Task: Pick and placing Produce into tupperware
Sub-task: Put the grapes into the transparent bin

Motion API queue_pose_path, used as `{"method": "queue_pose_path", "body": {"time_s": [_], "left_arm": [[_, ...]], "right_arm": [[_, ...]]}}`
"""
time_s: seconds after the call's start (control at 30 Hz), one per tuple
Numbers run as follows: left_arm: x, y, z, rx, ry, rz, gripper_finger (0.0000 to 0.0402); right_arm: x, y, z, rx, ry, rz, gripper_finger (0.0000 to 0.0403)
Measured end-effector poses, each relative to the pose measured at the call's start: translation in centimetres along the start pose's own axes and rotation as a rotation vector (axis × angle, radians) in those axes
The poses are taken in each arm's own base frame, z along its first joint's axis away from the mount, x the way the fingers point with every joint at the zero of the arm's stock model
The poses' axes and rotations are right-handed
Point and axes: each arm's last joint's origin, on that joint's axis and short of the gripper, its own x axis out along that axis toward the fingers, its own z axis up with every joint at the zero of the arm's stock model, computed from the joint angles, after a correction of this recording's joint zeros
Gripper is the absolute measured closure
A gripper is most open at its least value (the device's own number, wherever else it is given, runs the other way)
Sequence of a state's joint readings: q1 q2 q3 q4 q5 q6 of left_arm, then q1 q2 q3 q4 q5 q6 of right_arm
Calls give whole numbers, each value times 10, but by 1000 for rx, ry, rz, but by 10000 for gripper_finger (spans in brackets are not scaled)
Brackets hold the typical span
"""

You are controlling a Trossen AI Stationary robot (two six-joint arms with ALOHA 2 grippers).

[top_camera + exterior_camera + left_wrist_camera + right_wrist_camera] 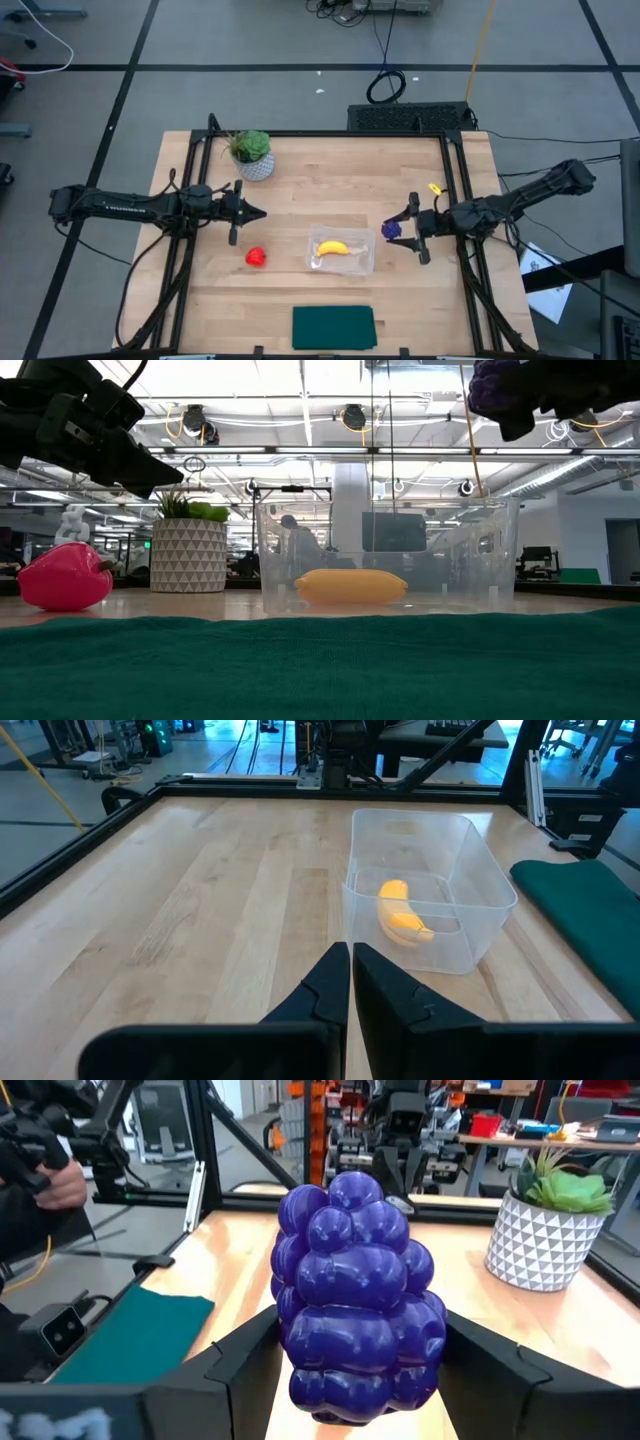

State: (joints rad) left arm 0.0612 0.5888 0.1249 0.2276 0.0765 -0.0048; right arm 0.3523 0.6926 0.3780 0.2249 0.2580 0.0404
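The clear tupperware [341,251] sits mid-table with the yellow banana [332,247] lying on its floor, also seen in the left wrist view [402,912] and low view [350,586]. The red fruit [256,257] rests on the wood left of it [66,576]. My right gripper [399,230] hovers right of the tupperware, shut on the purple grape bunch [357,1294], high above the table [500,390]. My left gripper [258,212] is shut and empty, raised above the table beyond the red fruit. My right gripper pinches the purple grape bunch between its two fingers, one on each flank [290,1320] of the bunch. The fingers come level from the table's right side. The bunch is lifted clear of the table and stands between the fingers.
A potted plant [252,153] stands near the far left of the table. A dark green mat [333,327] lies at the near edge. Black frame rails [452,180] border the wood on the left, far and right sides. A person's hand [50,1175] shows beyond the table.
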Motion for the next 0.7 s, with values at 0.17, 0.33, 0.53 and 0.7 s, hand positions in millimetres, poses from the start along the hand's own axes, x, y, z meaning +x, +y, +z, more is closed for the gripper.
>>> {"method": "queue_pose_path", "body": {"time_s": [0.17, 0.33, 0.53, 0.7], "left_arm": [[0, 0, 0, 0, 0, 0, 378], [0, 0, 0, 0, 0, 0, 378], [0, 0, 0, 0, 0, -1, 378], [0, 0, 0, 1, 0, 0, 378]], "right_arm": [[10, 3, 3, 17, 42, -4, 181], [18, 5, 11, 37, 73, -6, 181], [26, 8, 18, 73, 94, -7, 181], [31, 10, 22, 89, 183, 6, 181]]}}
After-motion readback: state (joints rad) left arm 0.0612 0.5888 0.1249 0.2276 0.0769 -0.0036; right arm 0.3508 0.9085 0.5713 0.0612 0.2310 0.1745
